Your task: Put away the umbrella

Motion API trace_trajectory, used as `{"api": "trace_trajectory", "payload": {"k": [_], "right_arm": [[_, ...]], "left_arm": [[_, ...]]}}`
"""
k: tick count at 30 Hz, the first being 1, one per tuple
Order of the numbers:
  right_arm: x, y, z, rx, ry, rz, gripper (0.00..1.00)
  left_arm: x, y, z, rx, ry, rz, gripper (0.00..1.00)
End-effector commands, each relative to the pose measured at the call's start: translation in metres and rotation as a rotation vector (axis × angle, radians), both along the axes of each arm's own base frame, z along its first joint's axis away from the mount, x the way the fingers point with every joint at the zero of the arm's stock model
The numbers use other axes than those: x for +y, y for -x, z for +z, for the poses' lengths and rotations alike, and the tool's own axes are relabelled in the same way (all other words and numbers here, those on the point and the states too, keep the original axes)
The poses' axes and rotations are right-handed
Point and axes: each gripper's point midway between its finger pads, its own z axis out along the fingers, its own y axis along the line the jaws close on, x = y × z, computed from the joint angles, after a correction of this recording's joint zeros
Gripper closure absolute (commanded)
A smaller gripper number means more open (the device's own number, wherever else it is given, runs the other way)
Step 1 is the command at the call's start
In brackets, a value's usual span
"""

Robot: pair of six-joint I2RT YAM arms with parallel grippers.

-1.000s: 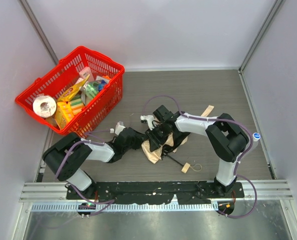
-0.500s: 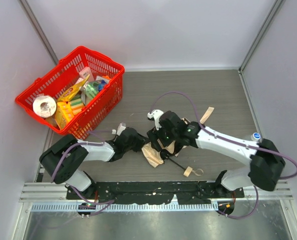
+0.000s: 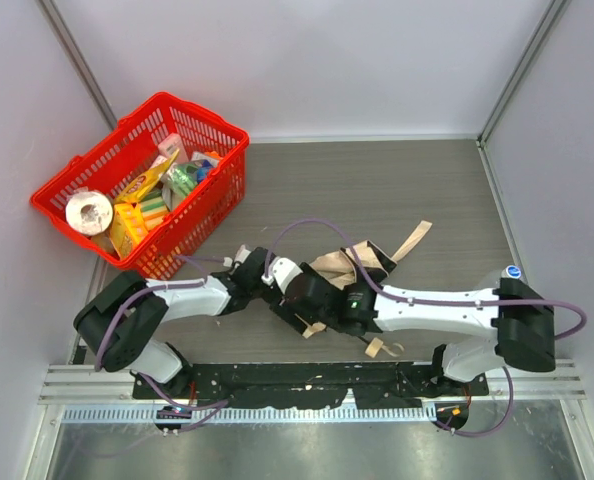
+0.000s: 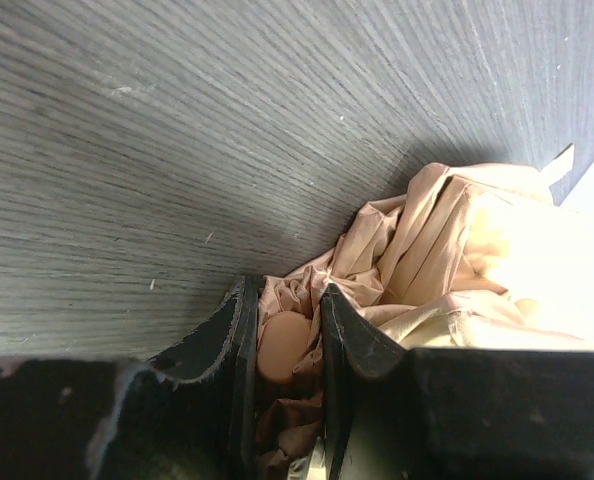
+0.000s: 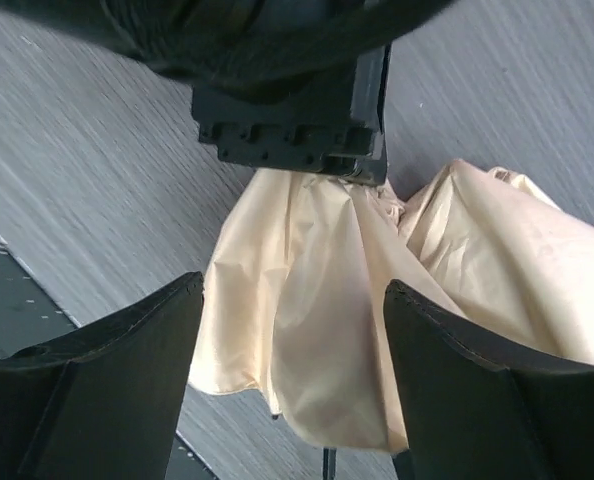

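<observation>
Grey wood-grain surface (image 3: pixel 397 180) w/ white walls round it. Umbrella (image 3: pixel 349 265) lies crumpled front-centre, half-folded, fabric sprawling toward 2 o'clock where a strap (image 3: pixel 414 238) trails; handle (image 3: pixel 375 347) at abt 5 o'clock near the front edge. Shaft seems to run approx 10-to-4, tho mostly hidden under the right arm. Left claw (image 4: pixel 285 300) is nearly closed, pinching a wad of fabric at the umbrella's 9 o'clock end. Right claw (image 5: pixel 292 290) gapes wide, holding nothing, hanging just above the cloth, w/ the left claw at its 12 in the wrist view. Both arms are right on it; right looks the one to grab next. Red basket (image 3: pixel 232 140) w/ groceries sits at 10 o'clock, well apart, not blocking. Main snag: the arms crowd each other.
</observation>
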Motion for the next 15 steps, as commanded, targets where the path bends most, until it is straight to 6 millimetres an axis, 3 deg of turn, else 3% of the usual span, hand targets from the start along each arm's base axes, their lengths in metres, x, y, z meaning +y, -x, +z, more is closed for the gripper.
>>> {"api": "trace_trajectory", "payload": {"k": [1, 4, 8, 15], "right_arm": [[-0.009, -0.020, -0.020, -0.102, 0.082, -0.105, 0.23], [-0.015, -0.023, -0.045, -0.058, 0.122, -0.132, 0.23], [-0.020, -0.028, -0.070, 0.045, 0.046, -0.181, 0.23], [-0.024, -0.012, -0.104, 0.190, -0.037, -0.195, 0.33]], "left_arm": [[0.027, 0.027, -0.029, 0.132, -0.147, -0.015, 1.00], [0.031, 0.027, -0.028, 0.137, -0.160, -0.007, 1.00], [0.034, 0.029, -0.029, 0.150, -0.184, -0.003, 1.00], [0.038, 0.023, -0.024, 0.135, -0.188, 0.022, 1.00]]}}
